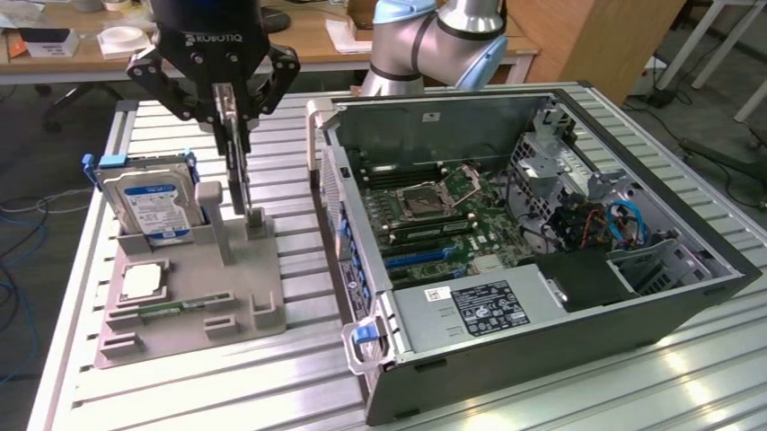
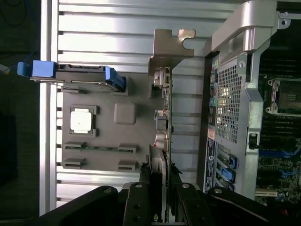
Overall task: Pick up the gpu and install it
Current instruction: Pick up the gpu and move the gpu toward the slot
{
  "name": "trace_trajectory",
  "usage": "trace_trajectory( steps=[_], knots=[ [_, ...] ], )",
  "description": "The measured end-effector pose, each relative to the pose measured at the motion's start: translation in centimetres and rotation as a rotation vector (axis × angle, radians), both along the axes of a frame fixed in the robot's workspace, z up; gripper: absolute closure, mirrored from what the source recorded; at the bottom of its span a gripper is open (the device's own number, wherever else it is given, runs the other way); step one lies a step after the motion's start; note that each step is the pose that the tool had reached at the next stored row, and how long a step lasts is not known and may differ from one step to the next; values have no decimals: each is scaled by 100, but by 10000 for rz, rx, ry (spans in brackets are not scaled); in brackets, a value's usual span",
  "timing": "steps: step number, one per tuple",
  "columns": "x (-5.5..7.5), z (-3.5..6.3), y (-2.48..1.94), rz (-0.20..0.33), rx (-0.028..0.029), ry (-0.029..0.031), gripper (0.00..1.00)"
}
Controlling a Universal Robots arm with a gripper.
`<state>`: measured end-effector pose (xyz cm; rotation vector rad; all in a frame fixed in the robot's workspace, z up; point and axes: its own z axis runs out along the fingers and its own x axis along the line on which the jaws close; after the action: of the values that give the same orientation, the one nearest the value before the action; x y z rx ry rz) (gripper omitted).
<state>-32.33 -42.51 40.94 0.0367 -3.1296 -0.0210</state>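
Gripper (image 1: 236, 144) pinching the gpu (image 1: 242, 190) by its upper edge.
Card stands upright in the grey holder (image 1: 246, 278); hard drive (image 1: 150, 206) near on the exterior view's left, computer case (image 1: 339, 206) wall on its right.

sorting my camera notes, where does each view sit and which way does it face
Exterior view: off the arm and raised, looking down across the table at the grey tray and the open computer case; shows the end effector and the arm.
Wrist view: on the wrist, looking down along the end effector, shut on the gpu standing edge-on in the tray.
Shared: tray, hard drive, computer case, end effector.
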Motion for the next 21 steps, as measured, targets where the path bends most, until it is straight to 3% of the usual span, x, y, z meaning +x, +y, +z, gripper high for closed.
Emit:
trace_trajectory(
  steps=[6,13,21],
  knots=[
    [0,57,0,1,2,0,74],
    [1,58,0,1,60,-1,74],
    [53,58,0,1,61,0,74]
  ],
)
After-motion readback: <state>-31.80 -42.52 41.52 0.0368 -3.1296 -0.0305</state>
